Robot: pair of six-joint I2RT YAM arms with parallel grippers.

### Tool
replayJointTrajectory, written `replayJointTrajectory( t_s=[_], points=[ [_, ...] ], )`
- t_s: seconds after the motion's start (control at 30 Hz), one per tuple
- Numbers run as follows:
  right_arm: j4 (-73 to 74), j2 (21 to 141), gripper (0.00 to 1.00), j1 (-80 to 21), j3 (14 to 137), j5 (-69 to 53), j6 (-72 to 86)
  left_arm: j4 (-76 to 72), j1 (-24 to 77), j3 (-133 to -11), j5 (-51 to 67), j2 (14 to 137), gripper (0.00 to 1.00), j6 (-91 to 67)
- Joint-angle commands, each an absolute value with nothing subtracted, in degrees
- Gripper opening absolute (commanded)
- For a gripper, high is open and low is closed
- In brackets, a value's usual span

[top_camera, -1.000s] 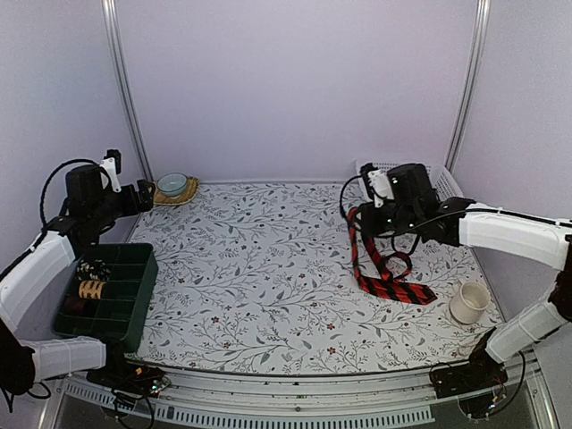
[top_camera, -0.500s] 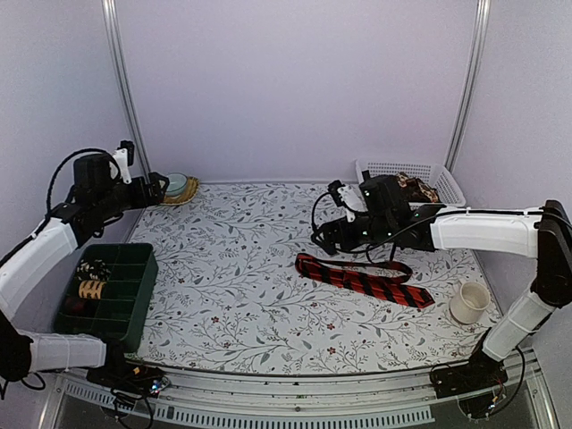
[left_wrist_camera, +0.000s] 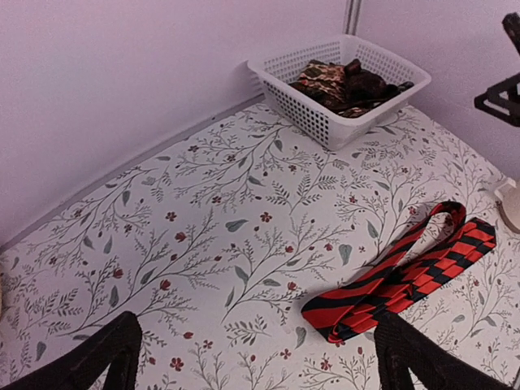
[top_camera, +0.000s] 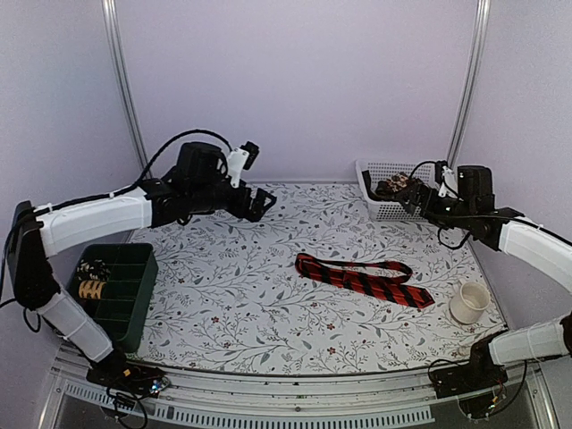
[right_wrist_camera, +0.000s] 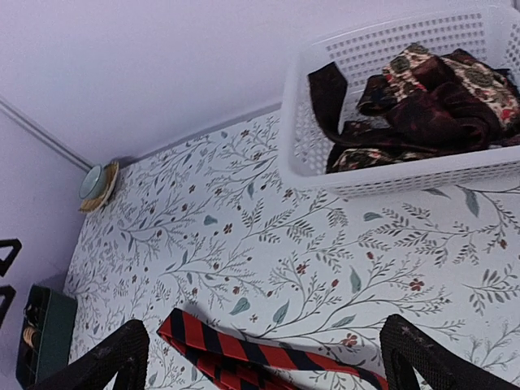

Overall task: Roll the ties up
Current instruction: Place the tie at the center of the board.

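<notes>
On the right half of the floral tablecloth (top_camera: pixel 232 286), the red tie with black stripes (top_camera: pixel 362 279) is lying flat and unrolled, doubled over on itself, with nothing touching it. The left gripper (left_wrist_camera: pixel 256 321) is hanging in the air over the back of the table, well apart from the tie, with its fingers spread wide and nothing between them. The right gripper (right_wrist_camera: pixel 264 325) is doing the same thing near the white basket (top_camera: pixel 386 211) in the back right corner, splayed wide and holding nothing. More ties (right_wrist_camera: pixel 422 101) are sitting bunched up in that basket (dark maroon and brown-patterned, one with an end leaning up against the inside of the left wall). A few rolled ties (top_camera: pixel 92 289) are sitting in the green tray (top_camera: pixel 134 295) at front left, and a white mug (top_camera: pixel 468 302) is standing near the striped tie's right end.
</notes>
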State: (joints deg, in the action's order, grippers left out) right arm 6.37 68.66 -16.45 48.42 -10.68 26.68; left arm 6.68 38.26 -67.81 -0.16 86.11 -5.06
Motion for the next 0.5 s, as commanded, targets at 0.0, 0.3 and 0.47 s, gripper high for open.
replayJointTrajectory(
  t_s=[0.0, 0.3, 0.47],
  points=[
    [8.3, 64.6, 1.00, -9.4, 46.6, -11.5, 29.8, 5.9, 44.8, -77.9, -0.7, 97.7, 1.00, 3.7],
    [9.2, 69.7, 1.00, -0.6, 47.8, -19.1, 30.6, 20.5, 53.2, -113.1, 6.9, 130.7, 1.00, 15.0],
    [10.1, 68.0, 1.00, 0.1, 47.7, -16.0, 28.9, 27.7, 56.6, -132.3, 9.1, 143.3, 1.00, 17.0]
  ],
)
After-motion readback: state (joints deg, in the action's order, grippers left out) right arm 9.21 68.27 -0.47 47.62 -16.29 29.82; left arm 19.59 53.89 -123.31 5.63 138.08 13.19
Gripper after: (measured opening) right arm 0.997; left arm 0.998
